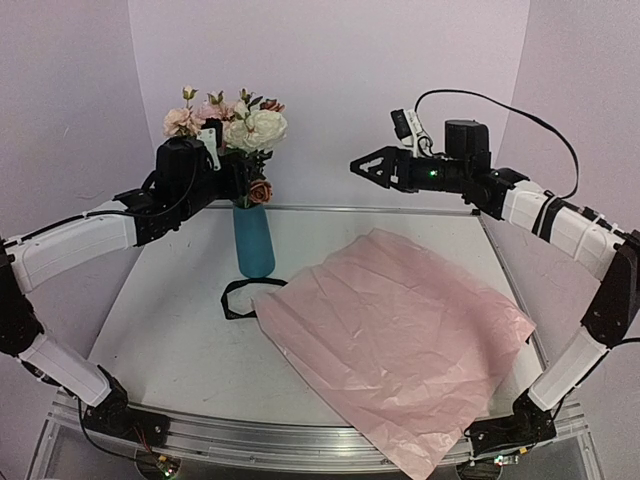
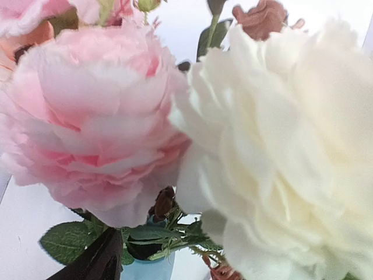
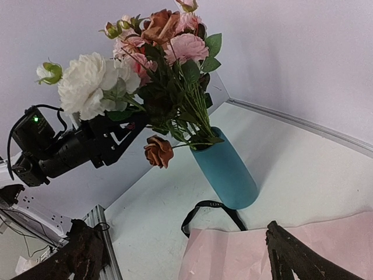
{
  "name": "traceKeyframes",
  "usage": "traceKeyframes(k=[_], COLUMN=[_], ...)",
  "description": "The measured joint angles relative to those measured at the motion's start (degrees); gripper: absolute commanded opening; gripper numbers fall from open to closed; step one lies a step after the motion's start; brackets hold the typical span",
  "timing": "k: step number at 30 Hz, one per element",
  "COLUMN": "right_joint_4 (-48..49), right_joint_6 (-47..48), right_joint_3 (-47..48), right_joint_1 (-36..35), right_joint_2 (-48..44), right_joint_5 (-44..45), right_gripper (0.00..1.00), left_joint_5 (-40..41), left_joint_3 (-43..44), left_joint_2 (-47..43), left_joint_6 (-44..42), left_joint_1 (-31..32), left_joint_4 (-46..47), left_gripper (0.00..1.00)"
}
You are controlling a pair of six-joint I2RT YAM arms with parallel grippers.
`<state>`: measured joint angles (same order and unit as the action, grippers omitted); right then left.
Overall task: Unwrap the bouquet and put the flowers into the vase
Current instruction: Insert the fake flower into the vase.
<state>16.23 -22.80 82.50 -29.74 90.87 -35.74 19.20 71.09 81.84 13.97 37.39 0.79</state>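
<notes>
The flowers (image 1: 240, 125) stand in the vase (image 1: 254, 245) — right claw (image 1: 360, 165) spread empty, left claw (image 3: 133, 127) at stems, state untellable.

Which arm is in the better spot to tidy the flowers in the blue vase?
Left. The left pincer is right among the flowers, just above the vase. The right pincer hangs open in the air, off to the side, touching nothing.

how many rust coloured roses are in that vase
2: the top rust rose sits near the top; the low rust rose droops beside the rim of the teal vase. Others may be hidden behind the green leaves.
</notes>
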Motion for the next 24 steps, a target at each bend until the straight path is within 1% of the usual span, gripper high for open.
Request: traceKeyframes(k=[8, 15, 24], right_joint_4=[0.00, -0.14, -0.44], right_joint_6=[-2.87, -3.80, -3.83], right_joint_3=[0.18, 0.17, -1.02], right_joint_1=[0.25, 1.52, 3.02], right_joint_2=[1.88, 1.99, 1.64], right_joint_5=[0.72, 2.69, 4.47], right_gripper=[0.98, 0.98, 0.98], left_joint_5=[0.49, 0.31, 0.96], left_joint_3=[-0.77, -1.08, -1.12], left_joint_2=[-4.09, -4.13, -3.69], left_joint_6=[2.62, 4.66, 7.98], left_joint_1=[-0.07, -0.07, -0.09], left_joint_4=[-5.72, -11.45, -16.19], left_gripper=[0.75, 0.77, 0.81])
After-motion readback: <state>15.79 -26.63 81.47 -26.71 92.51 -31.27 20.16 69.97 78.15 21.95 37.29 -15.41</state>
